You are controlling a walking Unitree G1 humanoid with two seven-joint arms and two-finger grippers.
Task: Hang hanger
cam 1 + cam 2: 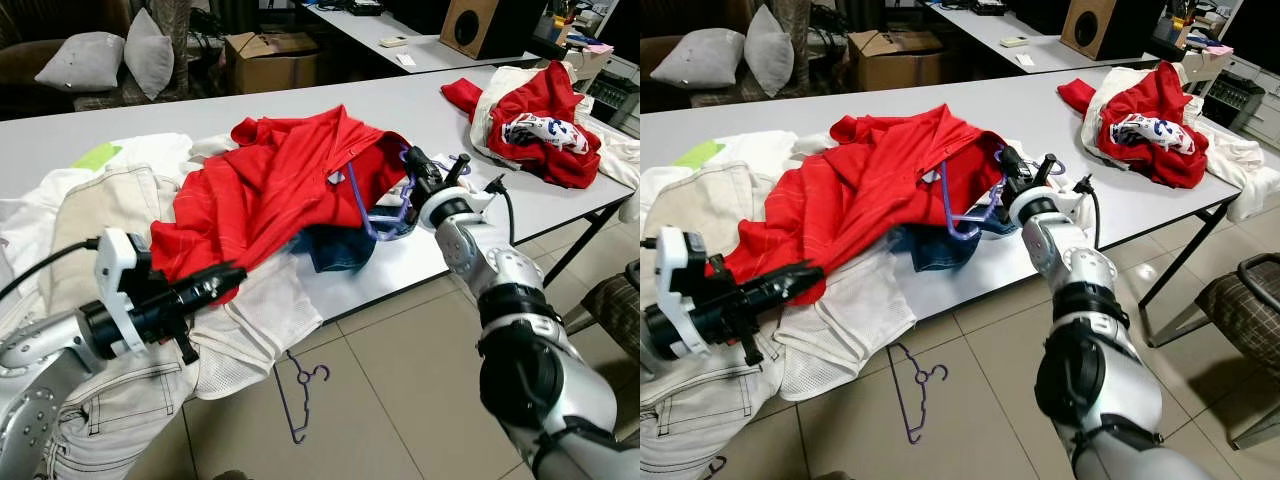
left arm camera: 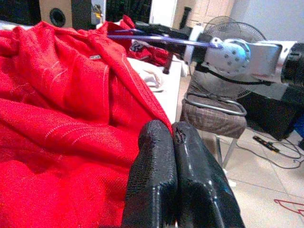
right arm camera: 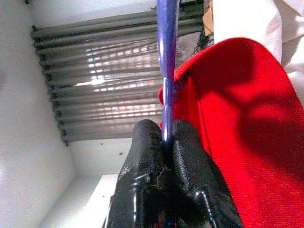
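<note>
Our right pincer clamps the purple hanger at the red shirt's three o'clock; left pincer closed together.

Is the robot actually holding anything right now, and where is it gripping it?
The right gripper pinches the purple hanger by its thin bar, at the red shirt. The left gripper is shut at the shirt's edge.

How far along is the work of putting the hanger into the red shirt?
Done: the right end effector has gripped the purple hanger at the red shirt collar. In hand: the left end effector, shut, is at the shirt's hem. Left: the shirt lies crumpled on the table; another hanger lies on the floor.
</note>
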